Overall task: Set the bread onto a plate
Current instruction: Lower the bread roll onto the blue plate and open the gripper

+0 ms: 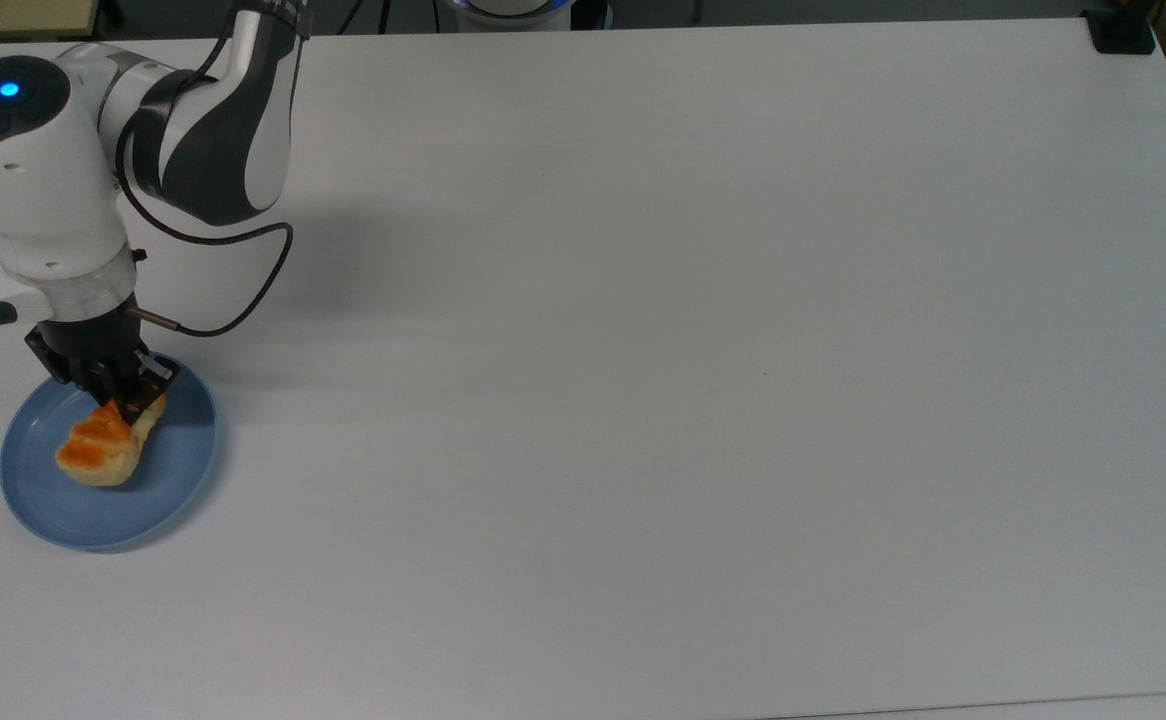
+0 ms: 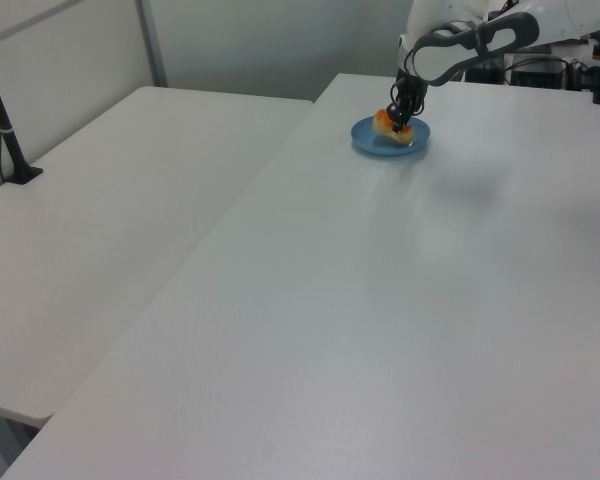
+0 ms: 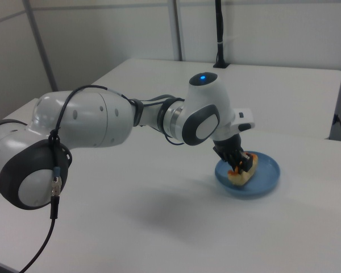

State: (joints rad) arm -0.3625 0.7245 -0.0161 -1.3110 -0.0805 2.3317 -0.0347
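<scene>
The light-blue plate (image 1: 73, 510) sits near the top view's left edge, toward the front of the white table. The bread (image 1: 98, 452), cream-sided with an orange-brown top, lies tilted over the plate's middle, its lower end at the plate surface. My gripper (image 1: 131, 405) points down and is shut on the bread's upper right end. In the left view, the gripper (image 2: 401, 117) holds the bread (image 2: 388, 123) over the plate (image 2: 380, 146) at the far end of the table. The right view shows the bread (image 3: 243, 172) inside the plate (image 3: 268, 174) under the gripper (image 3: 237, 165).
The white table (image 1: 693, 350) stretches wide to the top view's right. A black clamp (image 1: 1121, 32) sits at its far right corner. In the left view a second white table (image 2: 110, 220) with a black pole (image 2: 2, 120) stands on the left. The arm's cable (image 1: 243, 290) loops beside the wrist.
</scene>
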